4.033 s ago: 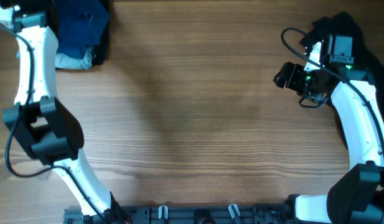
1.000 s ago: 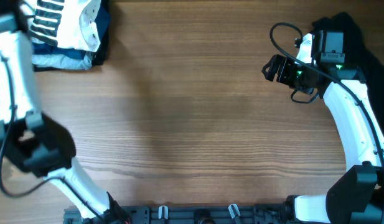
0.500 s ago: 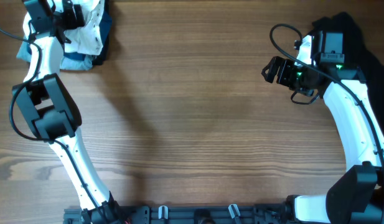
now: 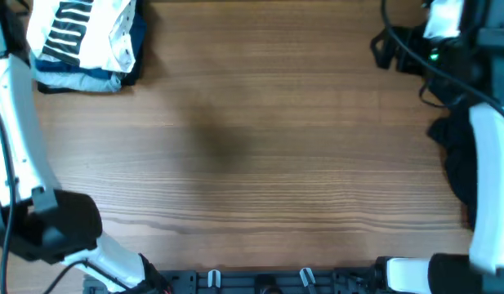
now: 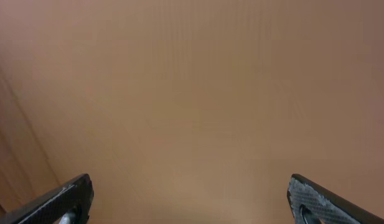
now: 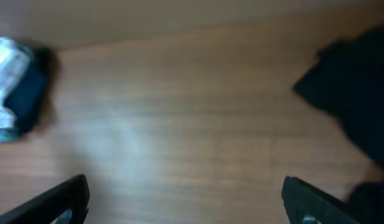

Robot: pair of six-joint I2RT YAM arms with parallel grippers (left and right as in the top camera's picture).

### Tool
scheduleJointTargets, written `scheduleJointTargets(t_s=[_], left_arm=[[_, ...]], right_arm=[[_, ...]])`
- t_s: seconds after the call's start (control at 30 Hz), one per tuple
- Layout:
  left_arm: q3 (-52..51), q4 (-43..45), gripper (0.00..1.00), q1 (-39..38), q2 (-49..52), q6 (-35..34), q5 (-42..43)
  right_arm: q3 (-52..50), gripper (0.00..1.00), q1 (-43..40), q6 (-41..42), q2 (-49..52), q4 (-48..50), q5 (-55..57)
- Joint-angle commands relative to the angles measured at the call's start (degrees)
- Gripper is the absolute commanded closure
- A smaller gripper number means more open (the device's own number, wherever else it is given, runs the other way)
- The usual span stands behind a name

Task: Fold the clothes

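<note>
**Left gripper (image 5: 192,198) and right gripper (image 6: 185,198) both spread**

I see both pairs of fingers wide apart with nothing between them, above the wooden counter (image 4: 260,155). The white top with black bars (image 4: 82,28) lies on a pile of blue clothes (image 4: 76,77) at the far left corner. The black garment (image 4: 457,151) sits crumpled at the right edge.

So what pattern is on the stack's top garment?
The white top has bold black bars; clearest in the overhead view.
</note>
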Motion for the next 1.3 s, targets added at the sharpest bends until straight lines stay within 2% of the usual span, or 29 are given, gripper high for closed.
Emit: scheduleJointTargets(t_s=[0.0,0.13,0.27,0.33,0.43,0.5,0.6,0.73,0.83,0.93,1.03,1.13,1.27], left_arm=[[-0.68,-0.98,0.00,0.11,1.86,-0.59,-0.13],[-0.68,-6.12,0.00,0.11,1.86,-0.59,-0.13],[-0.68,-18.34,0.00,0.11,1.88,-0.59,-0.13],[-0.68,-23.93,0.00,0.11,1.88,-0.59,-0.13],[-0.68,-31.08,0.00,0.11,1.88,-0.59,-0.13],[-0.68,-35.36,0.00,0.11,1.88,-0.59,-0.15],[-0.68,-38.93,0.00,0.11,1.88,-0.59,-0.13],[-0.68,-39.85,0.00,0.11,1.88,-0.59,-0.13],[-0.68,-39.85,0.00,0.11,1.88,-0.59,-0.13],[-0.68,-39.85,0.00,0.11,1.88,-0.59,-0.15],[-0.68,-39.85,0.00,0.11,1.88,-0.59,-0.13],[-0.68,-39.85,0.00,0.11,1.88,-0.59,-0.13],[-0.68,-39.85,0.00,0.11,1.88,-0.59,-0.13]], right_arm=[[5.86,0.00,0.20,-1.57,-7.37,-3.13,-5.84],[5.84,0.00,0.17,-1.62,-13.73,-5.60,-6.71],[5.84,0.00,0.17,-1.62,-16.41,-7.04,-6.71],[5.81,0.00,0.20,1.55,-16.37,-9.86,-7.82],[4.63,0.00,0.17,0.59,-15.91,-8.68,-7.30],[0.28,0.00,0.20,-3.56,-18.14,-3.13,-7.13],[-15.37,0.00,0.20,-7.87,-27.36,11.34,-7.10],[-42.10,0.00,0.20,-7.52,-43.10,33.44,-7.23],[-66.84,0.00,1.49,-7.58,-56.92,51.08,-7.34],[-84.91,0.00,4.59,-6.05,-67.82,61.94,-6.99],[-94.88,0.00,6.23,4.63,-74.38,65.81,-1.53],[-100.30,0.00,6.40,15.69,-78.55,65.31,6.49],[-104.89,0.00,6.40,16.20,-82.38,64.70,8.41]])
